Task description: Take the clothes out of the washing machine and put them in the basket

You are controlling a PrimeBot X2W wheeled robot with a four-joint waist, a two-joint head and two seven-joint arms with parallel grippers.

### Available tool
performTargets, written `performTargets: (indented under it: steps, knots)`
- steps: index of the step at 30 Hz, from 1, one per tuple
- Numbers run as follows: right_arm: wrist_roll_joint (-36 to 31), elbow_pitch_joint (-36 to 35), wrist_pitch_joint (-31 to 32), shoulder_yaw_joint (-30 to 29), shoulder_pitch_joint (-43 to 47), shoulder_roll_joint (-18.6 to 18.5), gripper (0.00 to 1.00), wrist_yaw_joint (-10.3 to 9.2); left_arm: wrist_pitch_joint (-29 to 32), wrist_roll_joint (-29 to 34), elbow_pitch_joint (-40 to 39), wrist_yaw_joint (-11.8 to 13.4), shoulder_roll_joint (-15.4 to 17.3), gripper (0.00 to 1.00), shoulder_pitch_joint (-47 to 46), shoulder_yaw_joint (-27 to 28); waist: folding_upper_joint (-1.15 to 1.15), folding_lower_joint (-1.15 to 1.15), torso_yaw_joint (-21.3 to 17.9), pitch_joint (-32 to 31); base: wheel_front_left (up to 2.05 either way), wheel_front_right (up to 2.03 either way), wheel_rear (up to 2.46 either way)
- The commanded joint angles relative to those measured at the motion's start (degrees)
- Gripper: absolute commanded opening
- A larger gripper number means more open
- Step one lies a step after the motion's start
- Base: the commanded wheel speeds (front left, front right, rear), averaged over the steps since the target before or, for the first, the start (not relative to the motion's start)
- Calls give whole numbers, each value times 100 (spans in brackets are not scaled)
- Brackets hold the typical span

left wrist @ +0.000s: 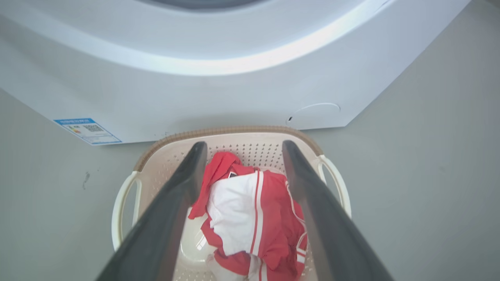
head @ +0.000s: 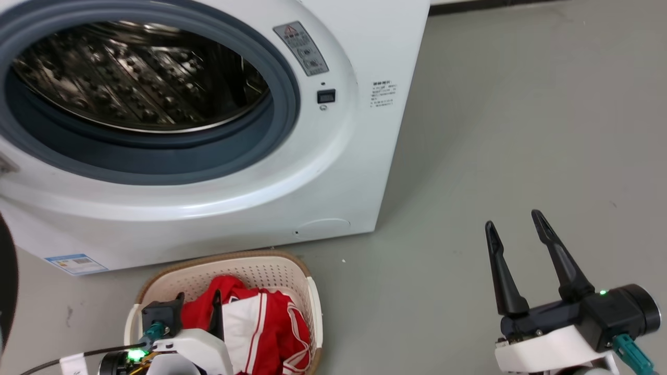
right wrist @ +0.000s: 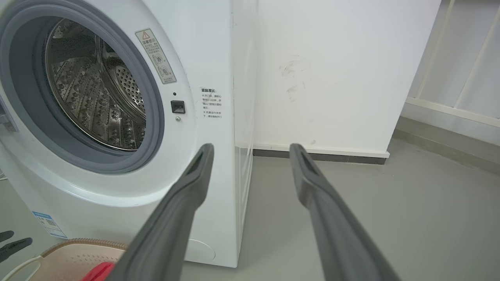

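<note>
The washing machine (head: 333,172) stands with its porthole open, and its steel drum (head: 140,78) shows no fabric inside. On the floor in front of it sits the basket (head: 250,259), holding red and white clothes (head: 260,328). In the left wrist view my left gripper (left wrist: 244,146) hangs open above the basket (left wrist: 234,130), the clothes (left wrist: 242,210) lying loose below between its fingers. My right gripper (head: 513,221) is open and empty over the bare floor to the right of the machine. In the right wrist view it (right wrist: 252,148) points at the machine's right front corner (right wrist: 234,175).
Grey floor (head: 521,130) spreads out to the right of the machine. A white wall (right wrist: 332,78) with a dark skirting runs behind it. The edge of the dark door (head: 6,281) shows at the far left. A blue label (head: 75,263) sits low on the machine's front.
</note>
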Motion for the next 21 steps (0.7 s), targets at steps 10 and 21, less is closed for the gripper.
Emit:
performTargets:
  steps: [10, 21]
  knots:
    - [-51, 60, -11, -132, 468, -1, 100, -4, -15, 1014, -1893, -88, -454, 100, 1010, 1235, 0, 1, 366, -694, 0, 0, 0]
    - [92, 54, -11, -206, 721, -1, 100, -4, -14, 1746, -3236, -195, -807, 100, 1616, 1783, 0, 1, 539, -1017, 0, 0, 0]
